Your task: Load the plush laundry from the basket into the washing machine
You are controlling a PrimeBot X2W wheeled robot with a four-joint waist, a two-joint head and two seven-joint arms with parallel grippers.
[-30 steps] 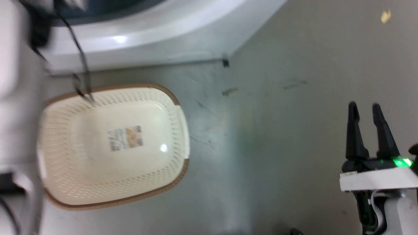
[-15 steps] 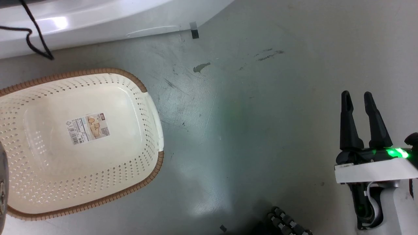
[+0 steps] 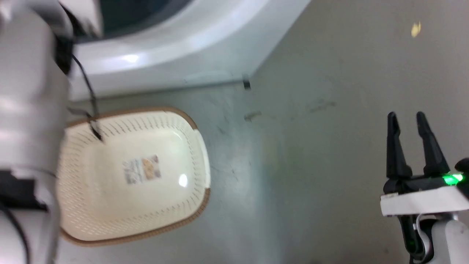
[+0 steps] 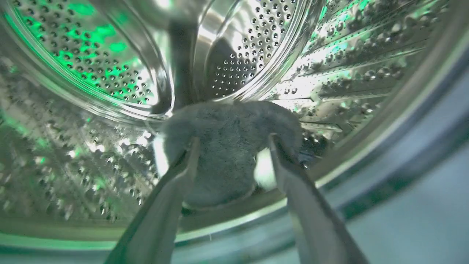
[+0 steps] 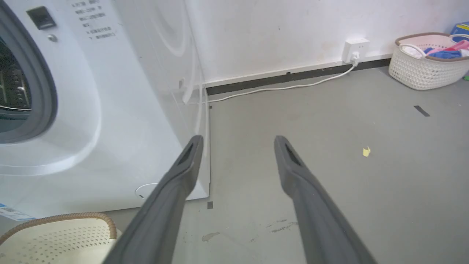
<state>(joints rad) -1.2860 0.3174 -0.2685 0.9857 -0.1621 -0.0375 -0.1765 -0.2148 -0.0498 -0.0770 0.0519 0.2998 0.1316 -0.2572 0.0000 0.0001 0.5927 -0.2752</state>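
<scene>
Since the plush laundry (image 4: 229, 124) already rests inside the washing machine (image 4: 348, 55), the left gripper (image 4: 232, 143) hangs spread wide around it at the door — a release, seemingly — while the right gripper (image 3: 406, 116) idles open and empty before the machine, near the bare basket (image 3: 110, 205).

Just ahead of our left gripper (image 4: 233, 139), plush laundry (image 4: 223, 168) blocks the drum (image 4: 256, 44); open floor (image 5: 329, 165) fronts our right gripper (image 5: 237, 138).

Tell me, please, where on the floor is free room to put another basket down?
Free: the grey floor between the basket and the right gripper; also, in the right wrist view, the stretch from the washing machine to the far basket of clothes. Crowded: beside the left arm, over the basket's edge.
</scene>
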